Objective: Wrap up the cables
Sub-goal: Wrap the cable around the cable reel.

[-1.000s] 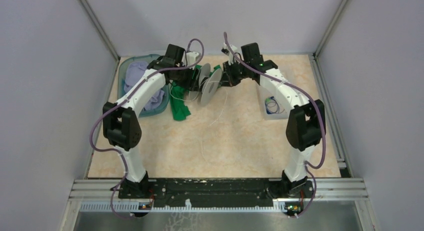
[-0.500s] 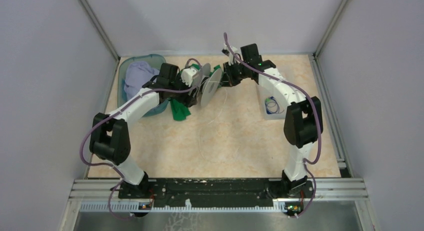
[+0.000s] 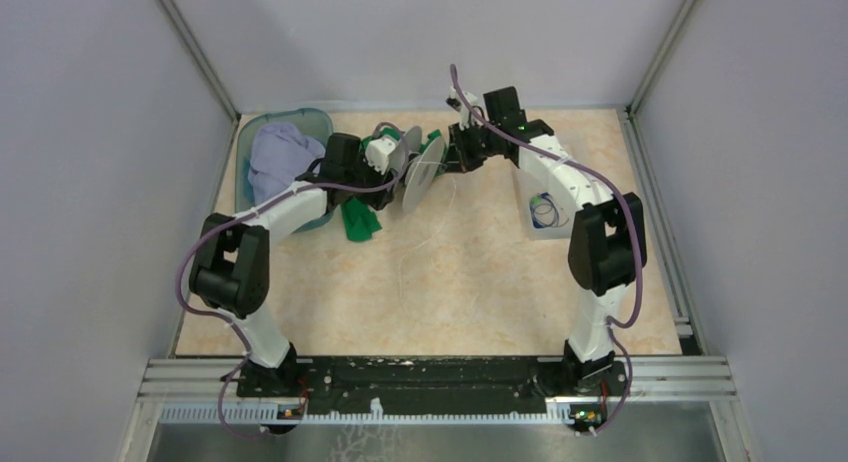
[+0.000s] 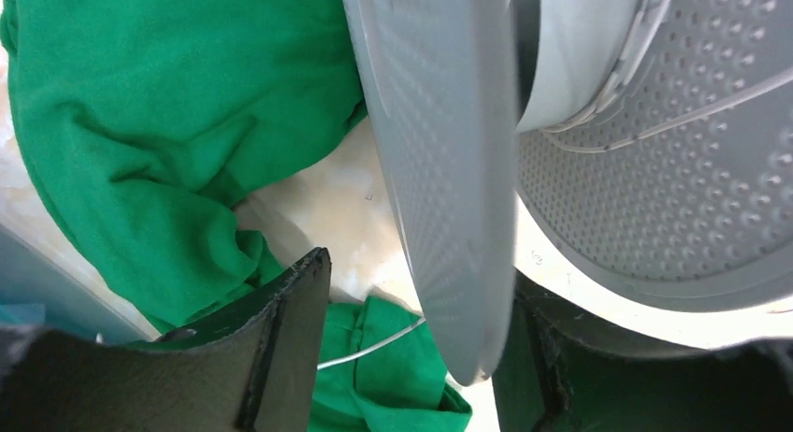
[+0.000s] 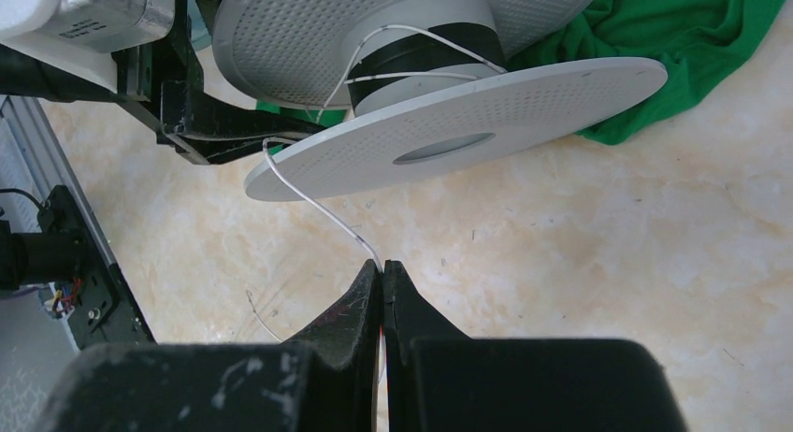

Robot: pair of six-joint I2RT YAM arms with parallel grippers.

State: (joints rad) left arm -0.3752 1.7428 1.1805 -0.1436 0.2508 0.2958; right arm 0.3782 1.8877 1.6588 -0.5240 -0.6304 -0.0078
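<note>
Pinching the white wire [image 5: 318,203], the R gripper [image 5: 382,264] has its fingers shut tight on it. From the tips the wire climbs to the spool [image 5: 439,142] hub just ahead. L gripper [image 4: 421,282] fingers stand apart, astride one spool flange w/ a gap on one side, green cloth [image 4: 168,142] beyond them.

Risks: the wire is hair-thin, so a hard pull w/ the spool unclamped could tip it or snap the strand. Slack could slip off the hub.

R wrist cam shows the pinch & the hub turns, which the top cam can't. Top cam shows loose wire trailing over the table [image 3: 500,302] back from the R fingers, plus a blue cable [image 3: 543,214] in a clear box [image 3: 545,234] well off.
</note>
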